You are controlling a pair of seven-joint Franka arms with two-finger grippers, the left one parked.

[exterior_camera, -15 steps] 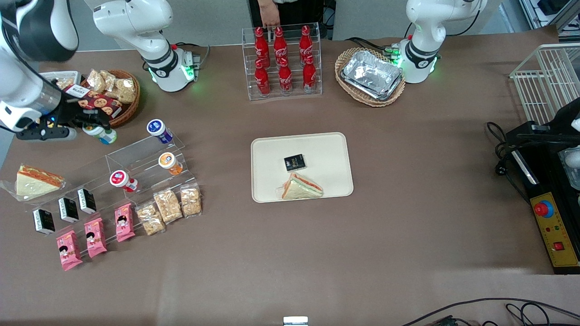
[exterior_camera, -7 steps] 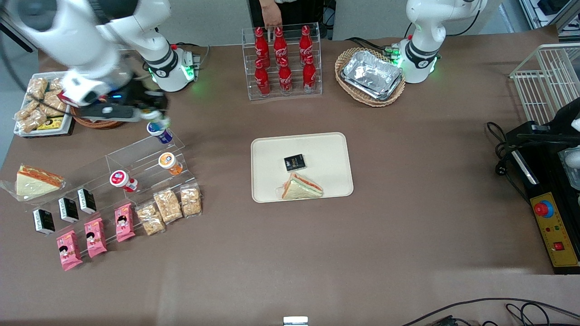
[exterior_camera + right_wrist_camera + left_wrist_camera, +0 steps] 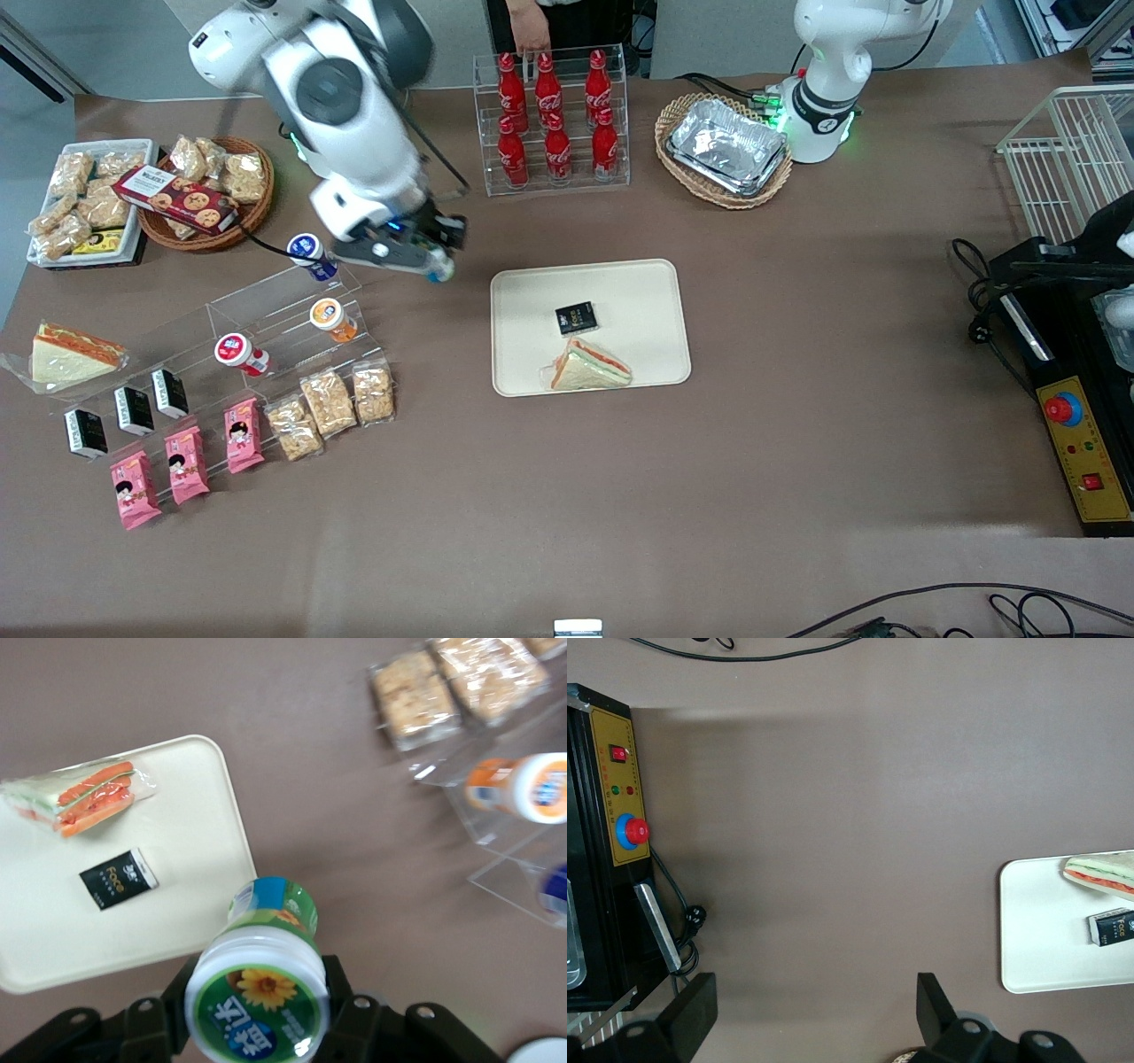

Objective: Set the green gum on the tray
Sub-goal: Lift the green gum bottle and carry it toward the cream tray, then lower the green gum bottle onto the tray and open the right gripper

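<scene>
My right gripper is shut on the green gum, a small bottle with a white lid ringed in green. It hangs above the brown table between the acrylic shelf and the cream tray, close to the tray's edge toward the working arm's end. In the front view only the bottle's tip shows below the fingers. The tray holds a wrapped sandwich and a small black packet.
A clear acrylic stepped shelf carries a blue-lidded bottle, an orange-lidded bottle and a red-lidded bottle. Snack bags lie in front of it. A cola bottle rack and a basket of foil trays stand farther from the camera.
The right arm has swung from the working arm's end of the table, past the acrylic shelf, toward the tray, carrying the green gum with it.
</scene>
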